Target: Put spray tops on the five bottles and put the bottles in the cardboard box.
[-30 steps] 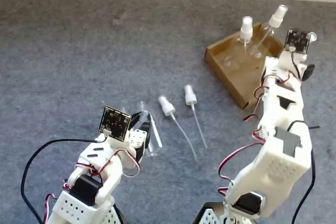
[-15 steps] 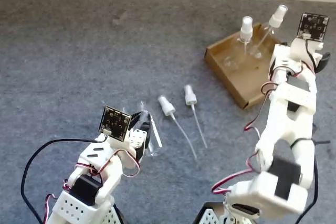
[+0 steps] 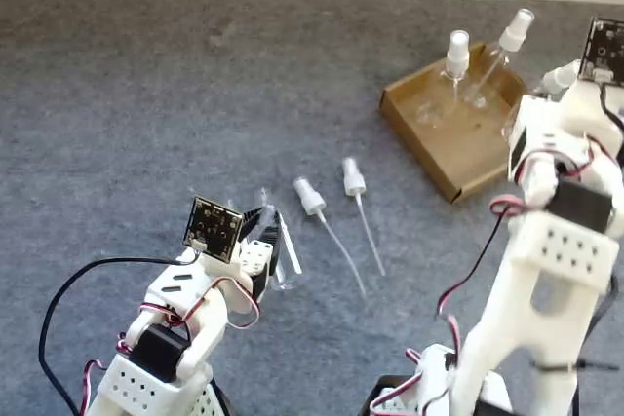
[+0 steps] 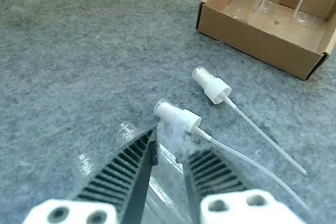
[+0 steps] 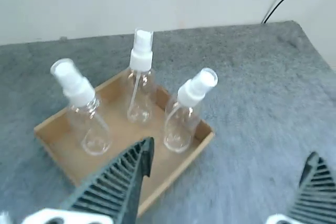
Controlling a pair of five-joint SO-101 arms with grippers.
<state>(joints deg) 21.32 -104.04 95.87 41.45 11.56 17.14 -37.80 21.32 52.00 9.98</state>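
Left gripper (image 4: pixel 170 146) shut above bottle (image 4: pixel 168 198) | nearest spray top (image 4: pixel 177 116) just past its tips, tube trailing away | right gripper (image 5: pixel 231 153) wide open, empty, near box (image 5: pixel 58 129)

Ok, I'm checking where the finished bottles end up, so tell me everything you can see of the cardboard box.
The cardboard box is a shallow, open-topped tray of plain brown card with low walls and no lid. It lies flat on the grey, carpet-like table, set at an angle near the table's far right. Three clear bottles with white spray tops stand inside it. The right gripper hangs above it, open, and does not touch it.
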